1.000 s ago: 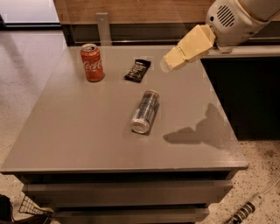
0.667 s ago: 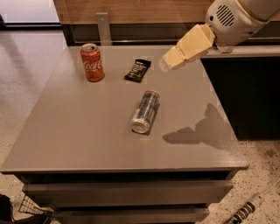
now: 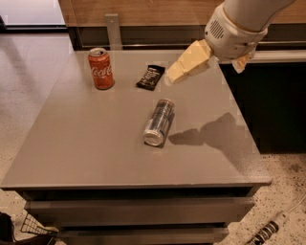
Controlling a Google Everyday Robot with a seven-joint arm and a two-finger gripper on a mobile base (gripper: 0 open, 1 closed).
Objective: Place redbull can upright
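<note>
- The gripper (image 3: 178,72) hangs above the far right part of the worktop (image 3: 86,143), just right of the wrapper (image 3: 150,77), pointing down and left. It is wide open. It is not holding the redbull can.
- Change: over the last second the gripper has slid left and a little lower in the view, closer to the wrapper and to the redbull can's far end. Its shadow (image 3: 210,136) has crept left with it and now nearly reaches the can's side.
- The redbull can (image 3: 159,122) has not moved. It lies on its side near the worktop's middle, one silver end facing the camera, the other pointing toward the wrapper.
- Meaning: I judge this to be the approach. No grasp has been made and the can is not yet upright, so the whole task remains.
- The Coke can (image 3: 101,68) stands upright at the far left, well apart from the redbull can and out of the likely path.
- The wrapper lies flat between the Coke can and the gripper, close enough to be nudged on a low pass.
- The worktop is flat, grey and matte, with drawer fronts (image 3: 138,210) below its near edge.
- Beyond it are a wood-panelled wall (image 3: 158,9) and pale speckled floor (image 3: 28,67); a cable (image 3: 267,232) lies at the lower right.
</note>
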